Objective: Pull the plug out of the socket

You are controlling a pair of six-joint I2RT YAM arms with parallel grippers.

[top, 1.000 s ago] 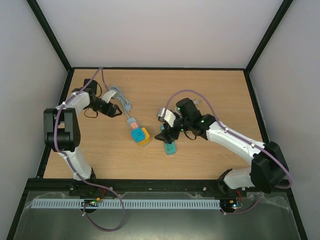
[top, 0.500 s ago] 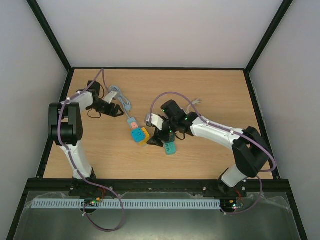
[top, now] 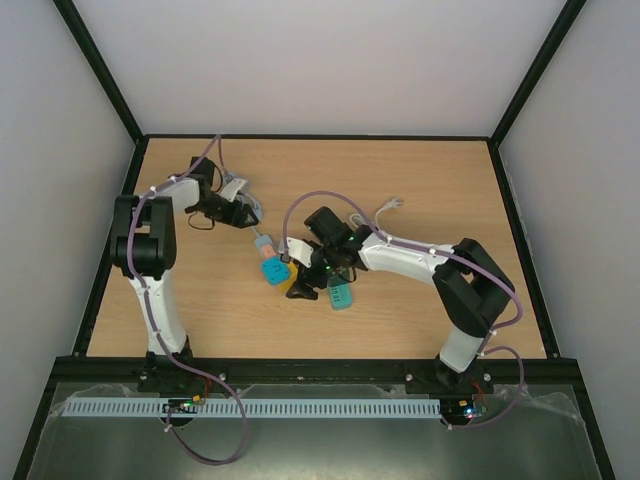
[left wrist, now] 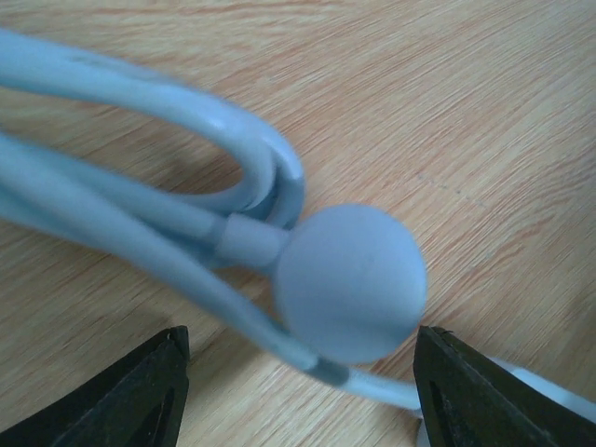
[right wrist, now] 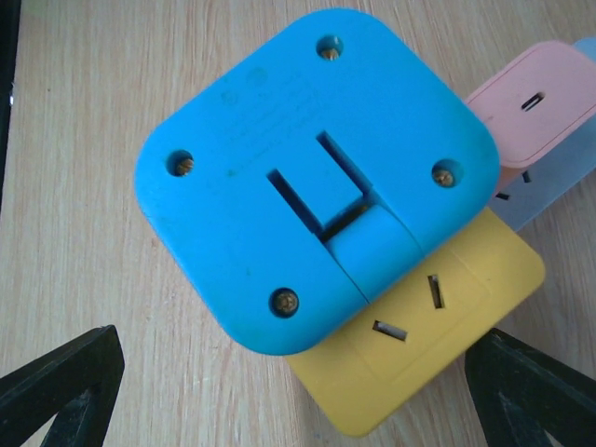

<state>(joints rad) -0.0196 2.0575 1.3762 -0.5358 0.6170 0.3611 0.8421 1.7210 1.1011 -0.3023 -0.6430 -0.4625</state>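
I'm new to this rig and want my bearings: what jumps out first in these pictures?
The bright blue-and-yellow socket cube at the scene's centre grabs the eye, filling the right wrist view, framed by the open right end effector. Next comes the looped pale-blue cable, farther back on the left, its round end framed by the open left end effector.

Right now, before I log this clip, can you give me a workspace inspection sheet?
Surface: light wooden tabletop, bare grain.
Job's things: blue-and-yellow plastic socket cube; pink-faced socket section against its side.
Clutter: small teal plastic adapter; small white connector.
Grippers: left gripper open astride a round grey knob; right gripper open above the cube.
Cables: pale grey looped cord; purple arm cables.
Surroundings: black frame posts, white walls.
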